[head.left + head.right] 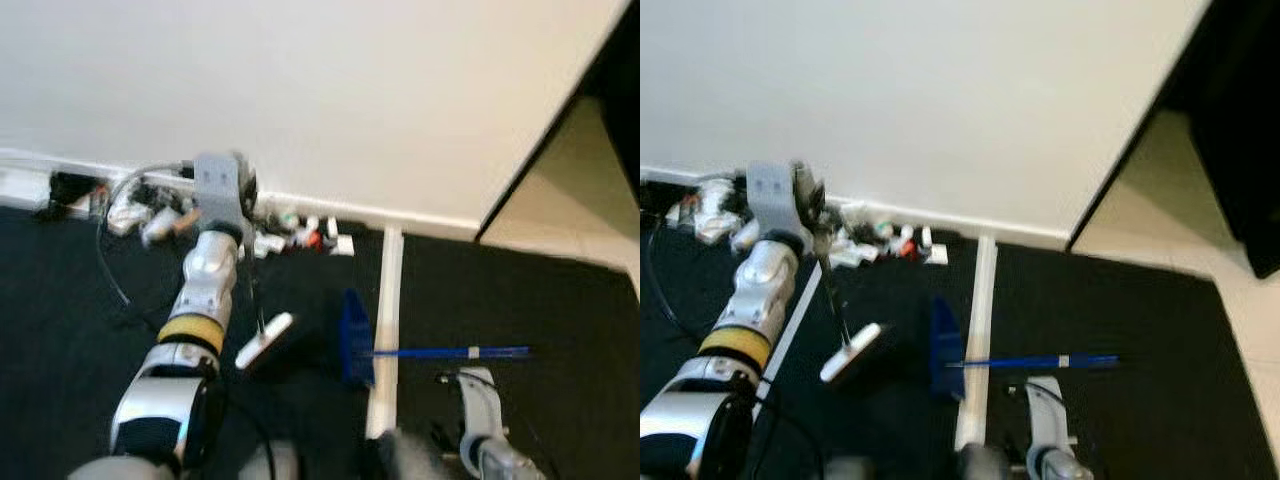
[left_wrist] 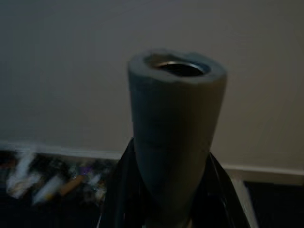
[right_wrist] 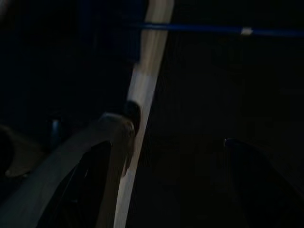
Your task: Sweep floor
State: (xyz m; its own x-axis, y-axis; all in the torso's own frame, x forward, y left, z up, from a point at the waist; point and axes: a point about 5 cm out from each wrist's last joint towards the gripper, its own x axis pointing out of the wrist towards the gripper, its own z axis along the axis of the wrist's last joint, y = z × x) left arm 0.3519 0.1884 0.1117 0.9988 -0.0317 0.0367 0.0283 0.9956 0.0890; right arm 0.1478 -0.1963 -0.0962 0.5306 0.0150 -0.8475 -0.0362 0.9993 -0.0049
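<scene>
While the left gripper [image 1: 812, 215] is clamped on the broom handle [image 2: 176, 137], its shaft slopes down to the broom head [image 1: 852, 353], short of the litter [image 1: 885, 243] by the skirting. Right gripper [image 3: 166, 156] hangs parted, nearer the blue dustpan [image 1: 946, 347].

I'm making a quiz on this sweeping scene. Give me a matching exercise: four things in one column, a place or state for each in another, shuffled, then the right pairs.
Things:
1. litter
2. blue dustpan
3. grey handle
4. white strip

Places or states:
A. held in the left end effector
B. heaped along the baseboard
C. runs across the dark floor from the wall
D. lies on the floor, its handle pointing to the robot's right

Pairs: 1-B, 2-D, 3-A, 4-C
</scene>
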